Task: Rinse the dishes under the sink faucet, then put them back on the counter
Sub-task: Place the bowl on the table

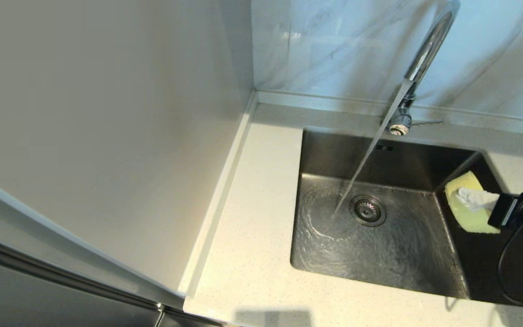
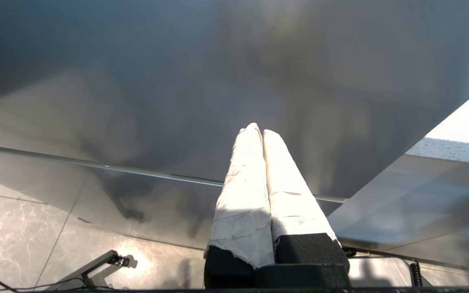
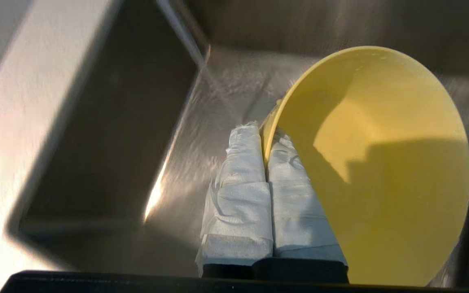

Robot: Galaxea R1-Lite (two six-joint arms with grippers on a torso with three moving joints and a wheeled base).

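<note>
Over the right side of the steel sink [image 1: 320, 150], my right gripper [image 1: 463, 196] is shut on the rim of the pale-yellow bowl [image 1: 470, 213], which hangs tilted on its side. In the right wrist view the bowl [image 3: 385, 162] fills the frame beside the white-wrapped fingers [image 3: 238, 191], with my right gripper [image 3: 264, 132] pinching its rim. The chrome faucet [image 1: 418, 68] pours a slanting stream [image 1: 361, 170] onto the basin floor left of the drain strainer [image 1: 368, 210], away from the bowl. My left gripper [image 2: 258, 131] is shut on nothing, away from the sink. Plate and chopsticks are out of view.
The off-white counter [image 1: 261, 218] runs left of and in front of the sink. A grey-veined marble wall [image 1: 334, 45] rises behind it, and a plain panel [image 1: 107, 113] stands on the left. A black cable [image 1: 506, 272] loops at the right edge.
</note>
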